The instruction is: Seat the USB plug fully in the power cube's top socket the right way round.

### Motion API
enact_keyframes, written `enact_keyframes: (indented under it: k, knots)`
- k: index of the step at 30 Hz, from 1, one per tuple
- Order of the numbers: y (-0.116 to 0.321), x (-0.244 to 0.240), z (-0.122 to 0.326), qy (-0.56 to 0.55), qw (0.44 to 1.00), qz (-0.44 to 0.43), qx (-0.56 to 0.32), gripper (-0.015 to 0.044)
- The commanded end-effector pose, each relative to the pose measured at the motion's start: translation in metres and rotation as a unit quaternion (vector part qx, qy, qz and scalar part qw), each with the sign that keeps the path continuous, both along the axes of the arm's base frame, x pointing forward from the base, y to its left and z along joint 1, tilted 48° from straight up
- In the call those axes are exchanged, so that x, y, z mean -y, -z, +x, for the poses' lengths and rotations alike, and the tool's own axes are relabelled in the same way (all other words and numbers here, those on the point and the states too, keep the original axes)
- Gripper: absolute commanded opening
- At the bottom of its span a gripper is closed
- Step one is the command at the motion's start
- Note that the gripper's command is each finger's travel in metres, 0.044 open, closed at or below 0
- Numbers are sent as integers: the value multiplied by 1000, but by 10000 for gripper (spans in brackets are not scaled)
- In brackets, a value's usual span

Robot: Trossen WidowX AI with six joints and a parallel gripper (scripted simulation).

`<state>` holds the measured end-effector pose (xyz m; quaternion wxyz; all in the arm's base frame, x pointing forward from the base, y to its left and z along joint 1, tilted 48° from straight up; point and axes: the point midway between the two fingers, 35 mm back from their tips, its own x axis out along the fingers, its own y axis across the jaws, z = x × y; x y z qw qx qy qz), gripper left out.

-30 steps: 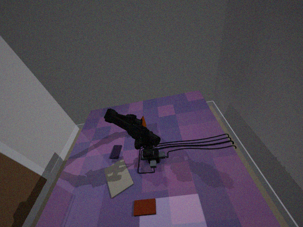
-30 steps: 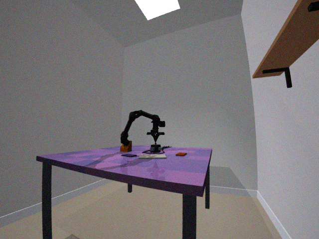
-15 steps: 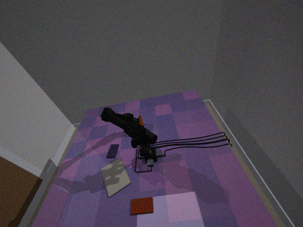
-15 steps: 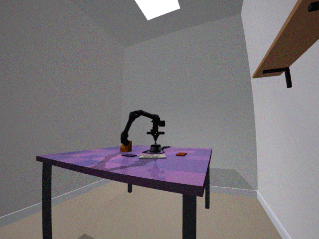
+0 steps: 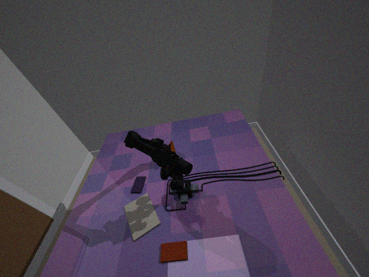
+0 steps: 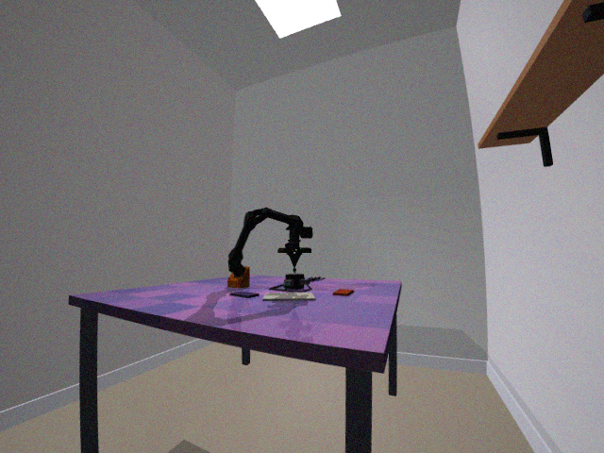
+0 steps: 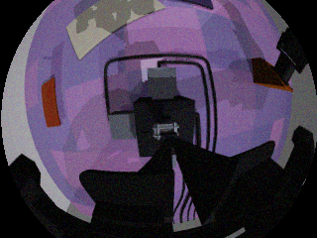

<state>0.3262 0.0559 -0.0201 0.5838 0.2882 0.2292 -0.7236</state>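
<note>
1. We see the black arm arch up from its base and bend down over the cube.
2. The black power cube sits beneath, grey blocks at its sides.
3. Our pincer points straight down, clenched above the plug.
4. We find the small, silvery plug above the cube's top; its seating we cannot tell.
</note>
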Motion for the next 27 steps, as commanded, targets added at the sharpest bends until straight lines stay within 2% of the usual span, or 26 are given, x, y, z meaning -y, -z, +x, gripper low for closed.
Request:
enact_keyframes:
  k: [1,20,27]
  knots:
    - [-2,-4,1,2,1000,2,2,0]
    - [-10,-11,2,2,1000,2,1,0]
    - [-9,-9,2,-37,999,9,-38,0]
